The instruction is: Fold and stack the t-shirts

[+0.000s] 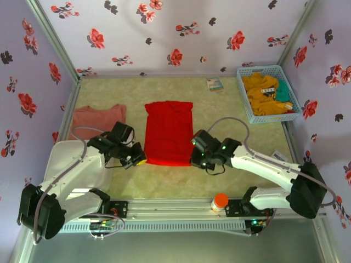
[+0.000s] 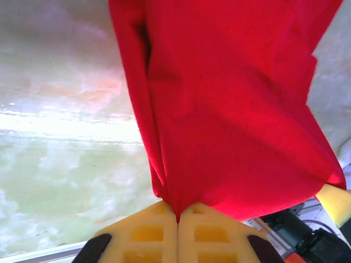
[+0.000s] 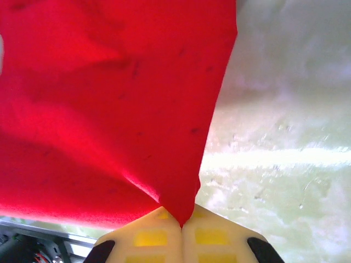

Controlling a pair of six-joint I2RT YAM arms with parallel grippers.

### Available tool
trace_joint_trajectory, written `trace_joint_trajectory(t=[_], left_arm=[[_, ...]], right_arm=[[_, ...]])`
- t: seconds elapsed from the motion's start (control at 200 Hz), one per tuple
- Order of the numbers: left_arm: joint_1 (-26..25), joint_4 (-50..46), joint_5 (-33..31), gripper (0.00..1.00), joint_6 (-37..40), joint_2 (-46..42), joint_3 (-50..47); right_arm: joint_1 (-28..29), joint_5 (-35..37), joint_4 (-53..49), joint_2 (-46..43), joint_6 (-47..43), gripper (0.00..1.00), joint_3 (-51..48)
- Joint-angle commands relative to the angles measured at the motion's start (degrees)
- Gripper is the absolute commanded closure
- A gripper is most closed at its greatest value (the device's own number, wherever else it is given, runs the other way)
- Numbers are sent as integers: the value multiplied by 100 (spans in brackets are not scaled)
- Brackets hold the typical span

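Top external view: the red t-shirt's near edge is held up off the table (image 1: 236,175) between my two grippers, its far part lying on the table. It is folded to a tall, narrow rectangle with fairly straight long sides and a few shallow creases toward its far edge. My left gripper (image 1: 138,159) is at its near left corner and my right gripper (image 1: 196,159) at its near right corner.

Left wrist view: my left gripper (image 2: 177,211) is closed, its yellow pads (image 2: 145,233) pressed together with a point of the red t-shirt (image 2: 230,109) pinched in the seam between them. From the fingertips the cloth fans outward and away. A deep lengthwise fold runs along its left edge, where more than one layer shows.

Right wrist view: my right gripper (image 3: 181,219) is likewise clamped on a corner of the red t-shirt (image 3: 109,109), which tapers to a point between the pads (image 3: 151,238). The fabric spreads left of the fingers and beyond them, plain bright red with soft wrinkles. Bare pale table lies to their right.

The salmon-pink t-shirt (image 1: 98,118) lies flat beyond and outboard of my left fingers, well apart from the red one. A blue basket (image 1: 243,96) of yellow cloth stands far beyond my right fingers.
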Motion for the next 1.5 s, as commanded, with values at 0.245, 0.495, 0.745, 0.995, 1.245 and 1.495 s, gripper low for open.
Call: trace_joint_trajectory(t=[0.245, 0.495, 0.745, 0.995, 1.245, 1.495], left_arm=[[586, -472, 99, 100, 517, 1026, 1881], [865, -480, 266, 100, 890, 1933, 3006], [1091, -316, 465, 100, 1082, 2774, 3733], [1363, -162, 587, 100, 1238, 3599, 4351], [1535, -170, 734, 100, 1550, 4564, 5172], [1649, -268, 804, 100, 1698, 5396, 6001]], right_arm=[[-1106, -585, -983, 942, -1578, 100, 1914], [-1820, -1304, -963, 1697, -1956, 100, 2795], [-2364, -2027, -708, 2337, -2052, 100, 3260], [-2707, -2391, -653, 3071, -2183, 100, 3844], [-2947, -2602, -829, 4023, -2325, 100, 4837], [-3007, -2730, -726, 4857, -2254, 100, 5513]])
